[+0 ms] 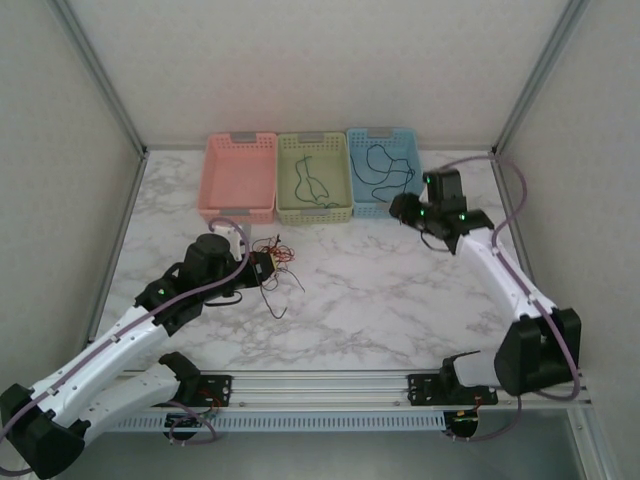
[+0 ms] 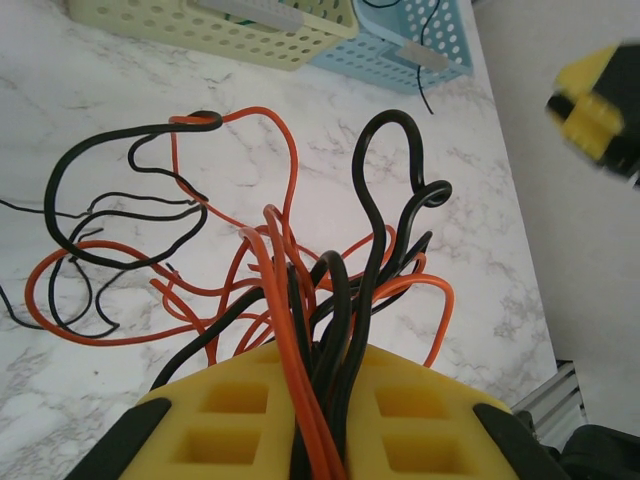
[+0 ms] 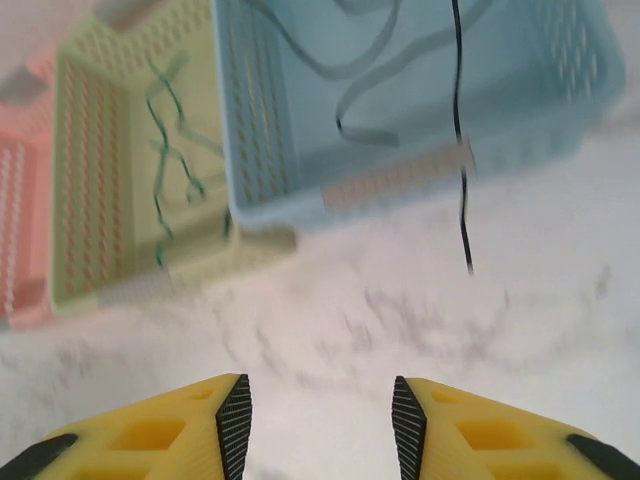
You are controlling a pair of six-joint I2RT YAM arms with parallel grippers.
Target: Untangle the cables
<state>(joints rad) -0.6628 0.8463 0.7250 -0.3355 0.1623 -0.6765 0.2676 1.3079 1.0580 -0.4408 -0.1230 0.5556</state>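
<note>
Left wrist view: found left gripper (image 2: 318,400) fingers clamped on a bundle of black and red-orange cables (image 2: 320,340), loops splayed above the marble table (image 2: 480,230). Top external: saw a green cable (image 1: 310,180) inside the green basket (image 1: 314,213), a black cable (image 1: 385,168) inside the blue basket (image 1: 380,133). Found right gripper (image 3: 320,410) fingers apart, empty, before the blue basket.
</note>
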